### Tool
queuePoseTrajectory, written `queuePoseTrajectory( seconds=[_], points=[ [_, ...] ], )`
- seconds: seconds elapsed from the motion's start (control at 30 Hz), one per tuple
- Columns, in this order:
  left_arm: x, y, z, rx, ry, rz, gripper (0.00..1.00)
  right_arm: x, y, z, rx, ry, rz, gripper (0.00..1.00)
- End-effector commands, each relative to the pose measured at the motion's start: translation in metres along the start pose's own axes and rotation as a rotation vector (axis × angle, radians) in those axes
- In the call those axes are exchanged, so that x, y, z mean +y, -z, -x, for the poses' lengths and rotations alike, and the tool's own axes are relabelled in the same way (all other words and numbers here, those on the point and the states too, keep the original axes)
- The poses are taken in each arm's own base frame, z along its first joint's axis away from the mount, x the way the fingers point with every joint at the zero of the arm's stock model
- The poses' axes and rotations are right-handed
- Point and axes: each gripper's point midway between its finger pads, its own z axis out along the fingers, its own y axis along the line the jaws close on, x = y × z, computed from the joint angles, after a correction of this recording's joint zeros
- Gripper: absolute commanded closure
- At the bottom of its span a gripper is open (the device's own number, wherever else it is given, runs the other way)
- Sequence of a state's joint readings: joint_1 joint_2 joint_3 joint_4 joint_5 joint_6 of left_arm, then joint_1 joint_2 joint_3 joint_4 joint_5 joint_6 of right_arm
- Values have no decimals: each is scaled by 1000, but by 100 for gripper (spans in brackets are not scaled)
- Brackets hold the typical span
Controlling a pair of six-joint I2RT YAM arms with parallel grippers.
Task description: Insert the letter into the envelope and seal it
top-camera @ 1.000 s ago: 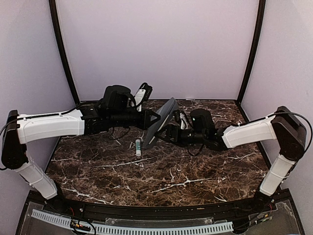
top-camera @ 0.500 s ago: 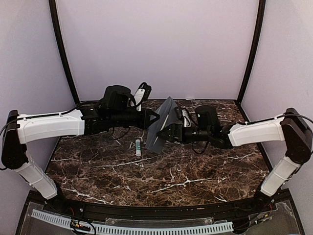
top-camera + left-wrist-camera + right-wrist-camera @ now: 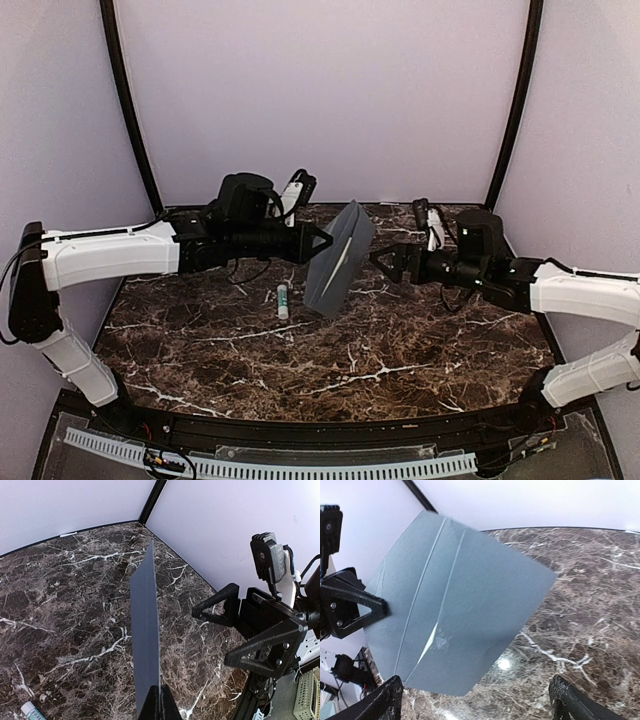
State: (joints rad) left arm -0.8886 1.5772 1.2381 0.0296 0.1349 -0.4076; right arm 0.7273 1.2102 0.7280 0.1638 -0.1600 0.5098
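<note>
Over the rear of the marble worktop [image 3: 350, 350], the left gripper [image 3: 323, 241] pinches the envelope [image 3: 338, 258] upright; the right gripper [image 3: 381, 265] is spread wide nearby, not touching it.

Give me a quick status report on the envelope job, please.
Left pincer shut on envelope, held upright. Right pincer open, apart from it. Small tube lies nearby, not obstructing.

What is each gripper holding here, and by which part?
The left gripper pinches the envelope by one side edge; the right gripper is open, holding nothing.
</note>
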Motion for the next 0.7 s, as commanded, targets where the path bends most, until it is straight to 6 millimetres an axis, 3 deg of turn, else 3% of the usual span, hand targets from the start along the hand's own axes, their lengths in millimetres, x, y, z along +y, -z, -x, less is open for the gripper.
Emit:
queuePoseTrajectory(
  seconds=[0.0, 0.17, 0.4, 0.57, 0.67],
  points=[
    [-12, -6, 6, -12, 65, -53, 100, -35, 25, 8, -107, 1, -142, 1],
    [-18, -24, -5, -10, 186, -97, 100, -48, 56, 18, -218, -19, -215, 1],
    [-53, -60, -18, 19, 286, -270, 100, -58, 91, 25, -320, -50, -283, 1],
    [-46, -80, -33, 27, 332, -271, 100, -63, 100, 21, -325, -52, -311, 1],
    [-37, -94, -52, 58, 373, -258, 100, -67, 102, 18, -325, -54, -328, 1]
  ],
)
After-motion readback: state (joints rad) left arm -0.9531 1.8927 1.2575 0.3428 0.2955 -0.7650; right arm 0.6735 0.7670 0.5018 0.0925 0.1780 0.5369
